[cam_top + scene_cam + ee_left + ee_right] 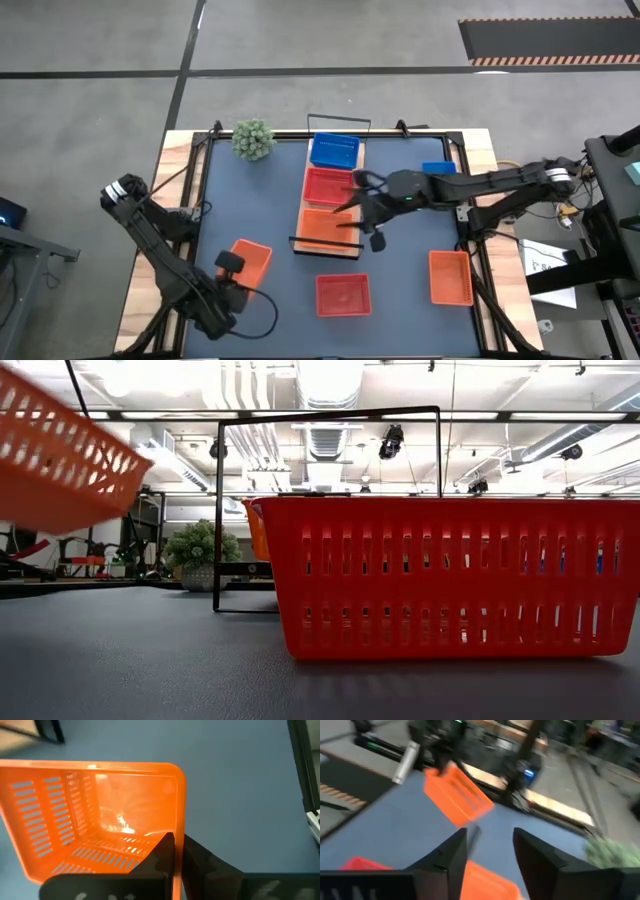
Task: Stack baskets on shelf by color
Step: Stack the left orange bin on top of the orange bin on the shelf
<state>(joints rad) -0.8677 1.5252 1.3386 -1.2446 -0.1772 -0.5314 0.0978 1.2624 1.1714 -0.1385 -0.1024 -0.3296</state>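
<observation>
Top view of the worktop (240, 200) with both arms. The left pincer (232, 266), near the front-left corner, is clamped on the wall of an orange basket (248, 262), which is lifted and tilted clear of the mat in the low view. The right pincer (368, 222), fingers apart and holding nothing, hovers beside the shelf (362, 158) at mid-worktop. On the shelf, from back to front: blue basket (334, 150), red basket (328, 186), orange shelf basket (322, 230). A second red basket (343, 294) lies near the front edge; another orange basket (450, 277) lies near the front-right corner.
</observation>
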